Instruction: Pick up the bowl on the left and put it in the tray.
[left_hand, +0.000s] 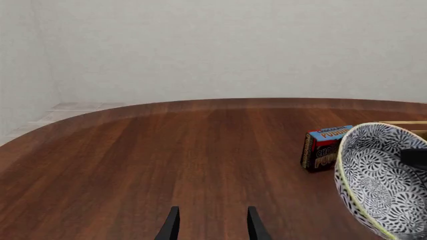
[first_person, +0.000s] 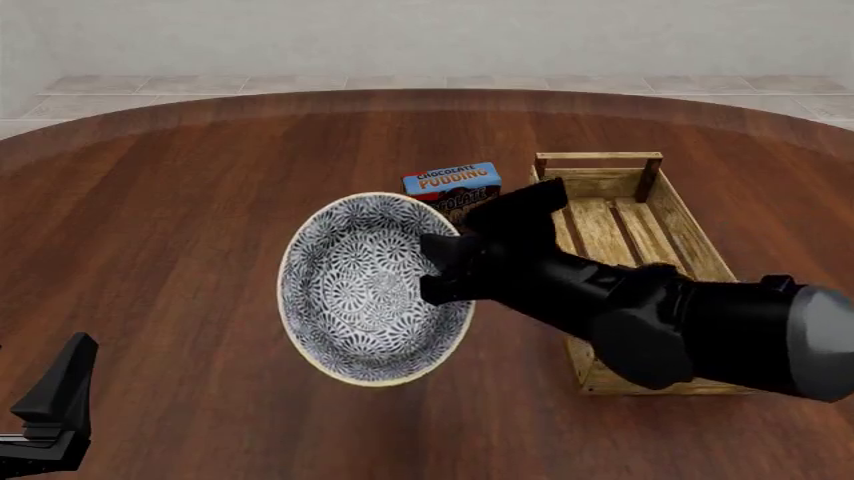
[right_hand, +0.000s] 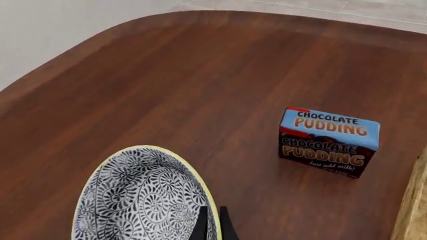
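Observation:
The bowl (first_person: 358, 292), patterned blue-grey and white with a pale yellowish rim, hangs tilted above the table's middle. My right gripper (first_person: 438, 270) is shut on its right rim. The right wrist view shows the thin fingers (right_hand: 203, 224) pinching that rim of the bowl (right_hand: 137, 200). The tray (first_person: 697, 238), a long light-wood slatted crate, lies to the right of the bowl, partly hidden under my right arm. My left gripper (first_person: 48, 420) sits low at the near left, far from the bowl. It is open (left_hand: 212, 227) with nothing between its fingers. The bowl (left_hand: 383, 182) also shows in the left wrist view.
A blue-and-black chocolate pudding box (first_person: 454, 184) stands just behind the bowl and left of the tray's far end; it is also in the wrist views (right_hand: 328, 142) (left_hand: 325, 148). The brown table's rounded far edge (first_person: 400, 95) meets a pale tiled floor.

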